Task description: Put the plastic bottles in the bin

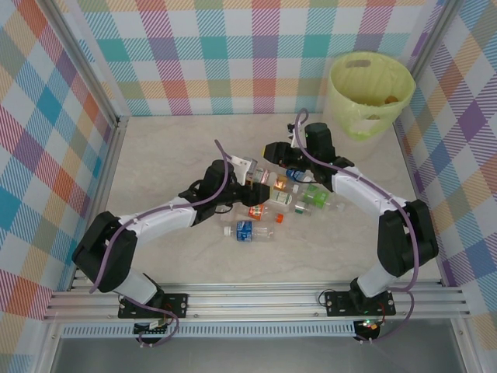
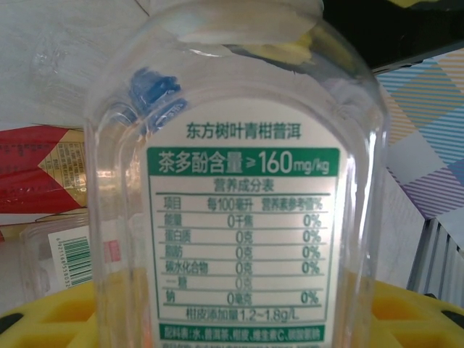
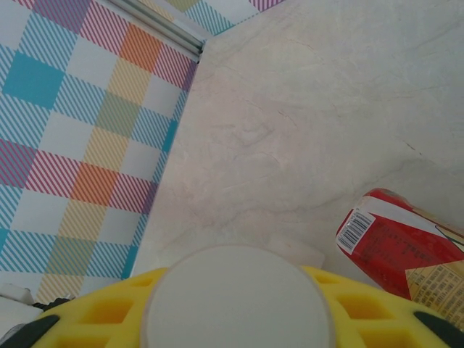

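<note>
In the top view we judged the task early, an orange item (image 1: 388, 99) lying in the bag-lined round bin (image 1: 369, 93) while most plastic bottles (image 1: 272, 208) lay clustered on the table (image 1: 178, 155); in the left wrist view the left gripper (image 2: 232, 319) grasped a clear, rigid green-labelled bottle (image 2: 239, 217); in the right wrist view the right gripper (image 3: 239, 315) was clenched on a smooth white bottle cap (image 3: 238, 290).

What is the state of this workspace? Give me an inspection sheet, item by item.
Surface: pale marbled tabletop.
Job's things: plastic bottles clustered mid-table between the arms; lined bin in the far right corner, something orange inside.
Clutter: nothing seen.
Grippers: left pincer shut on a clear bottle with a green-and-white label; right pincer shut, a white cap at its yellow pad.
Cables: purple cable along each arm, looping near the wrists.
Surroundings: checked walls; metal rail at the near edge.
</note>
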{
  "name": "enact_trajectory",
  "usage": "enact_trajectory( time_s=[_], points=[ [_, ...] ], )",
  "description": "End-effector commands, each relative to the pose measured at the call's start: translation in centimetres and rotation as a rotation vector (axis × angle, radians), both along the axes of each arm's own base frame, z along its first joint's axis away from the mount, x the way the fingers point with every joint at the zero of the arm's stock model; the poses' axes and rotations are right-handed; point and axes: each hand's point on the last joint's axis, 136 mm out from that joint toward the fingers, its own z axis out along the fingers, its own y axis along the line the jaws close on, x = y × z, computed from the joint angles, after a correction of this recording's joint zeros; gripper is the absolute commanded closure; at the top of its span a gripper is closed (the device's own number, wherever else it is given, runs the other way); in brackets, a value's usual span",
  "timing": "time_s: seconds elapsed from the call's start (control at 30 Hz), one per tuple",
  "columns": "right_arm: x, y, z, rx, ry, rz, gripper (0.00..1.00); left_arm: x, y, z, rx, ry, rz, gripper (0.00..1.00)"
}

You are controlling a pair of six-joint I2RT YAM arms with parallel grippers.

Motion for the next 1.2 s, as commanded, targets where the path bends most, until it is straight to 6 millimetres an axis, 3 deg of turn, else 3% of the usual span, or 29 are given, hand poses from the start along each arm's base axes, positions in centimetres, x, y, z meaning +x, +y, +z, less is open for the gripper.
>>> enact_trajectory(
  time_s=[0.0, 0.07, 0.17, 0.27, 0.3, 0.5, 0.67, 1.07, 1.17],
  points=[
    [-0.5, -0.1, 1.4, -0.035, -0.069, 0.021, 0.66, 0.6, -1.2, 2.2, -0.043, -0.053, -0.016, 0.93],
    [-0.6, -0.1, 1.7, -0.034, -0.081, 0.024, 0.71, 0.6, -1.2, 2.1, -0.039, -0.053, -0.019, 0.84],
    [-0.7, -0.2, 2.4, -0.030, -0.101, 0.022, 0.85, 0.5, -1.1, 2.3, -0.037, -0.052, -0.019, 0.33],
    [-0.6, -0.5, 3.4, -0.033, -0.136, 0.014, 1.00, 0.4, -0.8, 3.1, -0.053, -0.068, -0.011, 0.04],
    [-0.6, -0.7, 3.8, -0.039, -0.154, 0.007, 1.00, 0.3, -0.7, 3.6, -0.064, -0.080, -0.008, 0.00],
    [0.0, -2.1, 6.2, -0.070, -0.224, -0.038, 1.00, 0.0, 0.3, 6.6, -0.103, -0.148, 0.017, 0.00],
    [0.8, -3.8, 7.7, -0.090, -0.269, -0.110, 1.00, 0.7, 2.8, 7.9, -0.093, -0.195, 0.153, 0.00],
    [4.1, -9.3, 13.3, -0.026, -0.424, -0.341, 1.00, 0.9, 9.4, 7.7, -0.045, -0.277, 0.440, 0.00],
    [5.3, -10.6, 15.7, 0.022, -0.490, -0.402, 1.00, 0.5, 10.6, 7.7, -0.048, -0.293, 0.482, 0.00]
  ],
)
